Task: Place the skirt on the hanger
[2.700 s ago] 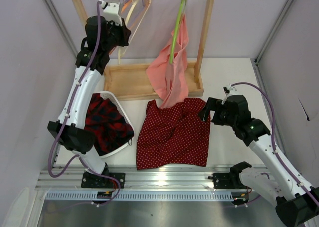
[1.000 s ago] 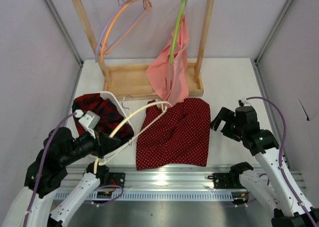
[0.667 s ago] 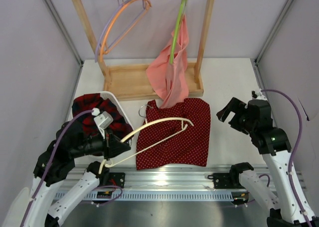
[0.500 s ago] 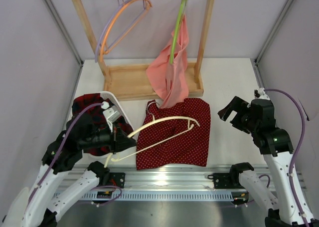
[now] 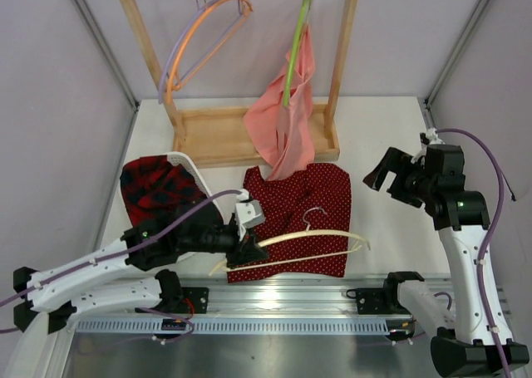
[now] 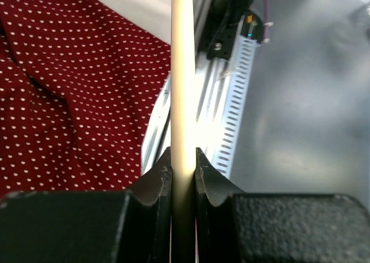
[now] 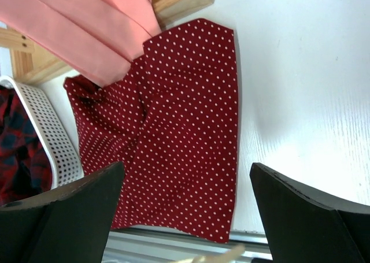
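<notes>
The dark-red polka-dot skirt (image 5: 291, 199) lies flat on the white table in front of the rack; it also fills the left of the left wrist view (image 6: 69, 89) and the middle of the right wrist view (image 7: 179, 113). My left gripper (image 5: 252, 243) is shut on the left end of the cream hanger (image 5: 320, 236), which lies nearly level over the skirt's near edge with its silver hook (image 5: 312, 217) pointing away. Between the left jaws (image 6: 183, 159) the hanger's bar (image 6: 182, 72) runs straight out. My right gripper (image 5: 384, 172) hovers open above the table, right of the skirt (image 7: 186, 166).
A wooden rack (image 5: 249, 141) at the back carries orange and lilac hangers (image 5: 199, 37) and a lime-green hanger with a salmon cloth (image 5: 287, 112). A white basket (image 5: 202, 181) holding a plaid garment sits left of the skirt. An aluminium rail (image 5: 274, 299) borders the near edge.
My left arm has carried the hanger from over the basket rightward and lower, so it now lies across the skirt's near edge. The right arm has drawn slightly right, still open.
</notes>
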{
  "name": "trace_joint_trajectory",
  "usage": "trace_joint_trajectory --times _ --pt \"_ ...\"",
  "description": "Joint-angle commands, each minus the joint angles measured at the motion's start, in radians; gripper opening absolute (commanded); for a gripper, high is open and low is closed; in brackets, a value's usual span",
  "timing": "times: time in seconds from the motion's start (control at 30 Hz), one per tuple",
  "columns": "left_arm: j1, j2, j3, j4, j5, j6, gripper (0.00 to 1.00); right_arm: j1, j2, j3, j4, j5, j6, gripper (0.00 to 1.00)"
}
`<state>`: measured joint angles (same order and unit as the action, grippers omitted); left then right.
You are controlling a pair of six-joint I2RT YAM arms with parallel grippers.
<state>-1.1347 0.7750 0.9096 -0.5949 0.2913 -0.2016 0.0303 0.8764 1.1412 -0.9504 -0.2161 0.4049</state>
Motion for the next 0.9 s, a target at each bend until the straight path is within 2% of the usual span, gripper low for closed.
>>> trace_joint_trajectory --times 0.0,0.07,0.17,0.4,0.53,0.7,0.87 --pt "-0.042 -0.016 -0.058 0.194 -0.130 0.065 0.00 -0.019 0.015 0.003 -0.056 -0.055 -0.058 0.99" --pt "-0.060 -0.048 -0.142 0.272 -0.121 0.080 0.00 -0.021 0.016 -0.026 -0.065 -0.104 -0.041 0.99" --pt "-0.094 -0.069 -0.207 0.322 -0.107 0.074 0.00 -0.021 -0.008 -0.113 -0.054 -0.180 -0.008 0.92" --pt "-0.242 -0.057 -0.291 0.400 -0.122 0.073 0.00 0.005 -0.039 -0.322 -0.039 -0.189 0.018 0.91" --pt "-0.304 -0.019 -0.319 0.431 -0.156 0.077 0.00 0.071 -0.019 -0.357 -0.004 -0.158 0.041 0.90" --pt "-0.355 0.004 -0.348 0.468 -0.240 0.070 0.00 0.238 0.035 -0.380 0.047 -0.112 0.104 0.88" --pt "-0.358 0.013 -0.434 0.556 -0.287 0.030 0.00 0.333 0.068 -0.420 0.039 -0.065 0.158 0.79"
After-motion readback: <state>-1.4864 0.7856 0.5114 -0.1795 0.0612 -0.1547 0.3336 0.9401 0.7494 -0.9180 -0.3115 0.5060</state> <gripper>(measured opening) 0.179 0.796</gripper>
